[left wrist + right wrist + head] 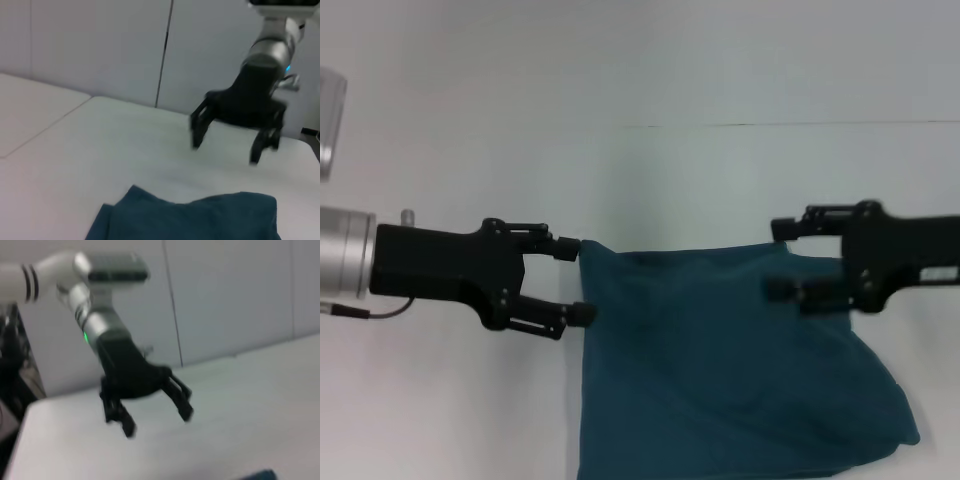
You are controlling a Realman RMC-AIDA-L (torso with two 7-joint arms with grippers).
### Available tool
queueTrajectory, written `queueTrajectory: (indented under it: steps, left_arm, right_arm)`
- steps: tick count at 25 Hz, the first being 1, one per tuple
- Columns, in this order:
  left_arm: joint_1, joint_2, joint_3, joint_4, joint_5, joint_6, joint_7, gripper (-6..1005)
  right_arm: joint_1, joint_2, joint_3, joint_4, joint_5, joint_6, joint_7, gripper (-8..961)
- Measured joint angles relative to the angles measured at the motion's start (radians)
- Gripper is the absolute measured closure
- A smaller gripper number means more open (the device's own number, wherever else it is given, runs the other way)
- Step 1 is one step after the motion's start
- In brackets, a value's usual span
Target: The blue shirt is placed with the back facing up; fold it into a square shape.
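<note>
At the shirt's left upper corner, the left pincer hovers with fingers apart, empty. Between both arms the blue shirt lies folded on the white table. Over its right upper edge, the right pincer stands apart, empty

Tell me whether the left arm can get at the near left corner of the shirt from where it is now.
Probably yes. The left end effector hangs open right at the blue shirt's far left edge, with only bare table along that side.
</note>
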State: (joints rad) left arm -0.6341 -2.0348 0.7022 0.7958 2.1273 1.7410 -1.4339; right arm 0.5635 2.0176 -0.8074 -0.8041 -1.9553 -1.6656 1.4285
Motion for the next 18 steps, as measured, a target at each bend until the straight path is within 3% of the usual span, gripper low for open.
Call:
queueTrajectory:
  steps: [4, 7, 12, 18]
  left_arm:
    - [0.021, -0.016, -0.034, -0.018, -0.016, -0.009, 0.105, 123]
    - [0.023, -0.02, -0.05, -0.035, -0.029, -0.01, 0.154, 123]
    - [0.019, -0.023, -0.053, -0.058, -0.034, -0.016, 0.205, 122]
    - [0.028, -0.035, -0.055, -0.063, -0.036, -0.02, 0.242, 123]
  right_arm:
    - [-0.008, 0.046, 0.001, 0.012, -0.059, 0.077, -0.13, 145]
    - [-0.014, 0.06, 0.003, 0.012, -0.062, 0.082, -0.201, 98]
    - [-0.02, 0.064, -0.004, 0.012, -0.064, 0.056, -0.25, 18]
    - [-0.043, 0.065, 0.026, 0.017, -0.05, 0.029, -0.366, 19]
